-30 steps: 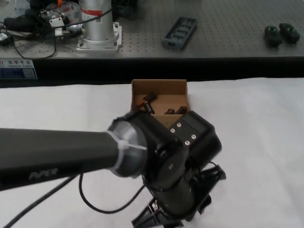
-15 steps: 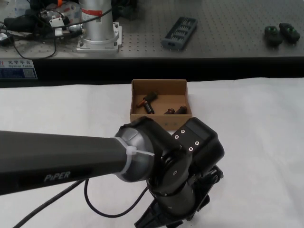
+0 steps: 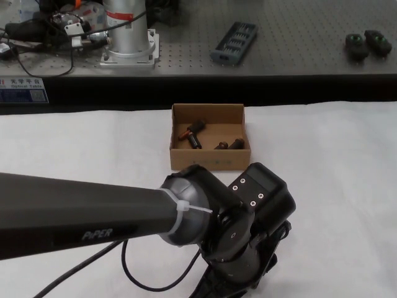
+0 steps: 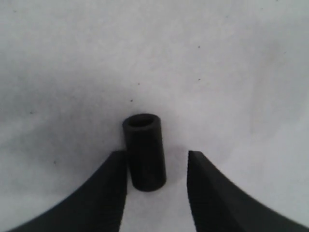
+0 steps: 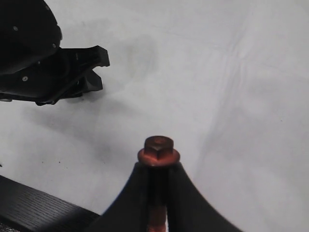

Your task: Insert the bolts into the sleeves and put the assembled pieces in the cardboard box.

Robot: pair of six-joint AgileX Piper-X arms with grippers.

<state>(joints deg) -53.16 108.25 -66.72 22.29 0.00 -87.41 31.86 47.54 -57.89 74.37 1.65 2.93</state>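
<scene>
A black sleeve [image 4: 144,152] rests on the white cloth between the fingers of my left gripper [image 4: 157,166], which is open; the sleeve lies close against one finger [image 4: 108,191]. In the high view the left arm's wrist [image 3: 248,214] hangs over the near part of the cloth, in front of the cardboard box [image 3: 208,160]. The box holds several dark assembled pieces [image 3: 193,131]. My right gripper [image 5: 158,169] is shut on a copper-coloured bolt [image 5: 159,150], whose hex head sticks out past the fingertips above the cloth. The left arm's dark body [image 5: 34,53] appears beyond it.
White cloth [image 3: 335,186] covers the table around the box. Behind it runs a perforated bench with a metal post base [image 3: 127,40], cables, a grey-blue rack [image 3: 234,40] and two dark parts [image 3: 368,43]. A dark table edge [image 5: 34,208] lies near the right gripper.
The left arm has drawn back toward the near edge and sunk lower, uncovering the whole cardboard box.
</scene>
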